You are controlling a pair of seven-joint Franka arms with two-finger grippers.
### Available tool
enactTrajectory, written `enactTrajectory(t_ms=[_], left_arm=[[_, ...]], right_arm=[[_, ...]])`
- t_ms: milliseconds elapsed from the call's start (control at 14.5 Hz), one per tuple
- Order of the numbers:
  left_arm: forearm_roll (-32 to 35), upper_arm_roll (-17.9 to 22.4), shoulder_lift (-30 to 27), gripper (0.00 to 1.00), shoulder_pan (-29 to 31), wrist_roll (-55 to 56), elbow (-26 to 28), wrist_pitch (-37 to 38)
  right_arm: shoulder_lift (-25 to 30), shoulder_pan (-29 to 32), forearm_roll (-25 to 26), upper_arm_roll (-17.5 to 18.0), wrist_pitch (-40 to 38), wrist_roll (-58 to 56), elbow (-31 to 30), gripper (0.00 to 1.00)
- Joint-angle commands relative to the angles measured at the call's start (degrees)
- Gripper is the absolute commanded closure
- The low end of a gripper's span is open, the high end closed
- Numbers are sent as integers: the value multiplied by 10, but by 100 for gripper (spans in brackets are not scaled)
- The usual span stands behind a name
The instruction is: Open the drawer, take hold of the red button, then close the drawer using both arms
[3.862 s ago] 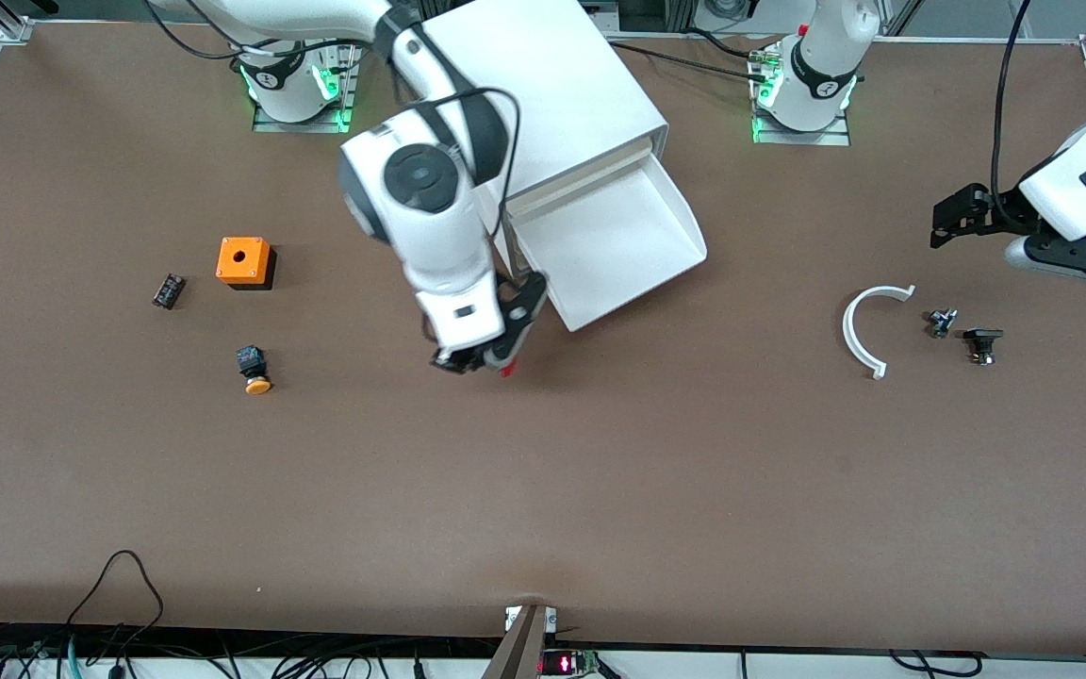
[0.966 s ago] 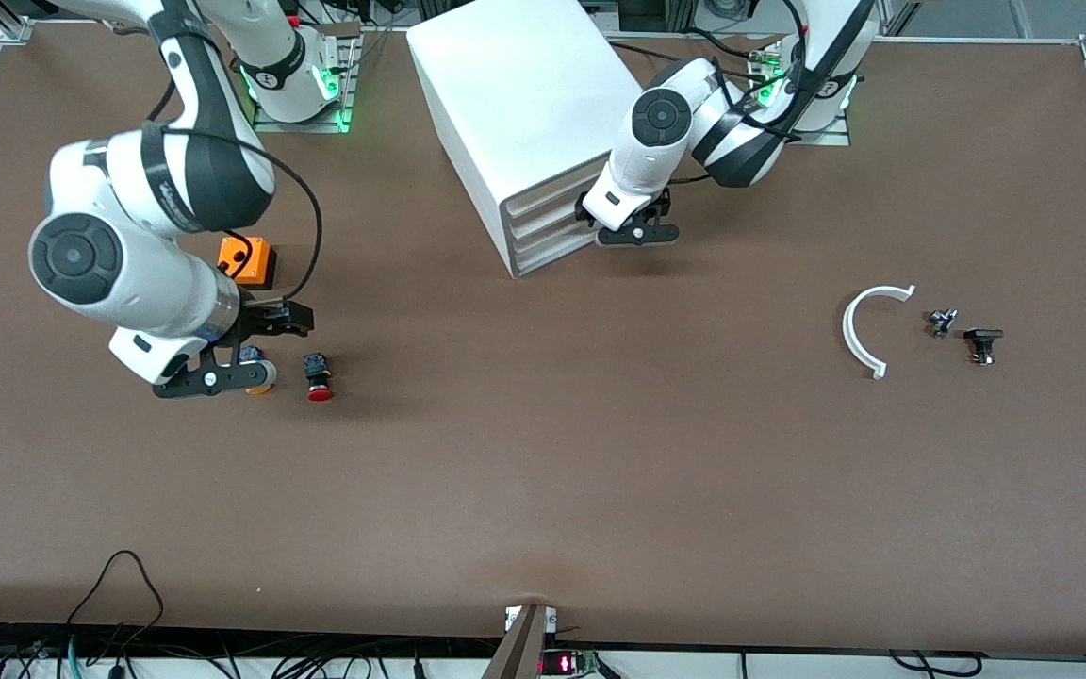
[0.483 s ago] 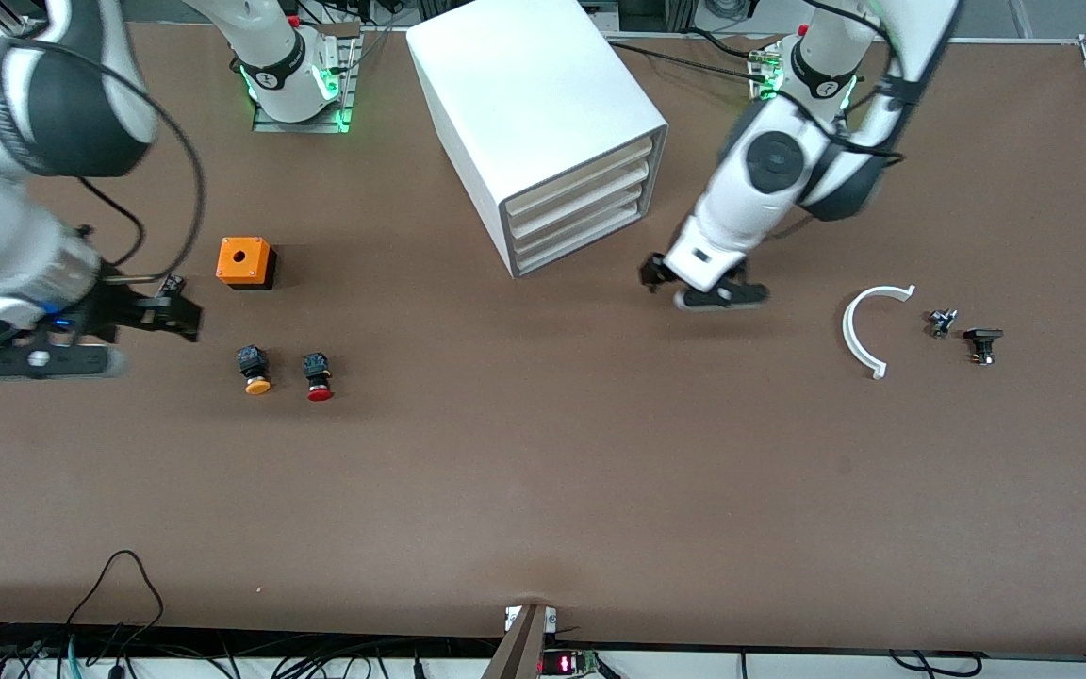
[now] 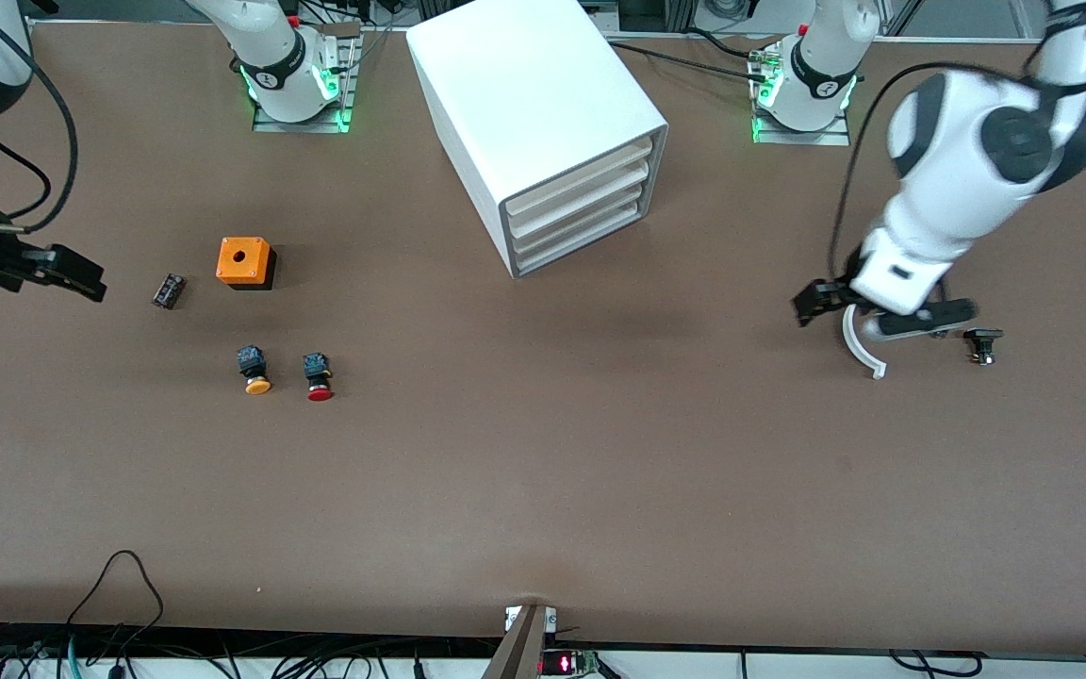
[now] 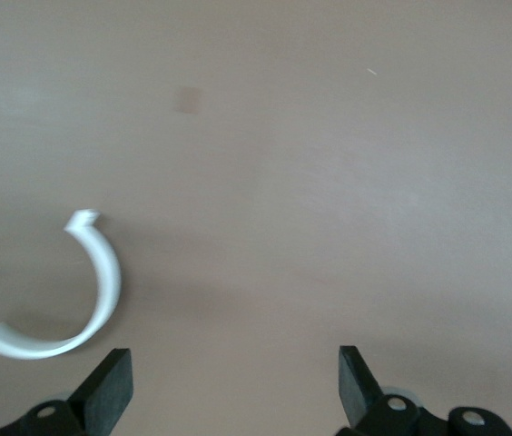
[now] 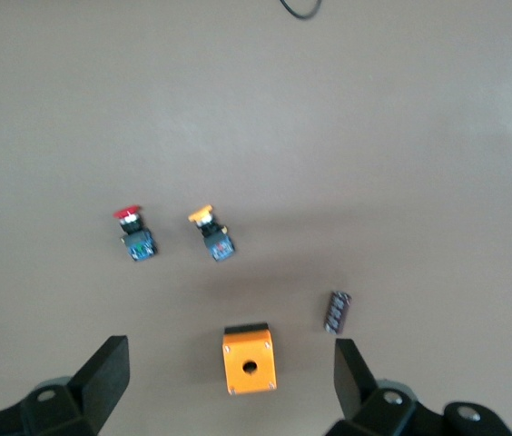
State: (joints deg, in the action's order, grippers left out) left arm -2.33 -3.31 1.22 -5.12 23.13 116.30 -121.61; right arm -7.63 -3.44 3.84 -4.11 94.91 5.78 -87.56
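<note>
Button (image 4: 319,374) lies on the brown table (image 4: 543,490) beside its orange-capped twin (image 4: 254,369).

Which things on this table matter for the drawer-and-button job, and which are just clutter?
Job:
- white four-drawer cabinet, drawers shut
- red-capped push-button
- left gripper, open
- right gripper, open

Clutter:
- orange-capped push-button
- orange cube with a hole
- small black block
- white curved strip
- small black part

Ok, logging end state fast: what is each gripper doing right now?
Left gripper: open, holding nothing, over the white curved piece.
Right gripper: open, holding nothing.
</note>
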Motion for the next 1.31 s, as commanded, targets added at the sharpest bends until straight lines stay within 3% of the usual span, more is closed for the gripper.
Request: enactTrajectory(t_ms=[0,276,552,759,1103,1241], left_arm=[[-1,39,-35,0,-5,-9,-39,97],[15,41,-39,0,13,-9,-142,242],[21,38,-15,0,24,-6,-175,253],[28,33,-3,0,18,-6,-182,262],[58,33,61,0,19,-49,-273,298],[58,33,68,0,22,-83,-283,306]], right_arm=[[14,5,7,2,-26,-30,-12,0],[55,5,-10,1,-50,-38,-31,0],[89,5,-11,-6,-19,-49,-71,0],[83,5,-12,-6,-17,-52,-69,0],[64,0,-10,-2,-14,-41,-59,0],[55,-1,-9,-1,-15,-53,-48,0]])
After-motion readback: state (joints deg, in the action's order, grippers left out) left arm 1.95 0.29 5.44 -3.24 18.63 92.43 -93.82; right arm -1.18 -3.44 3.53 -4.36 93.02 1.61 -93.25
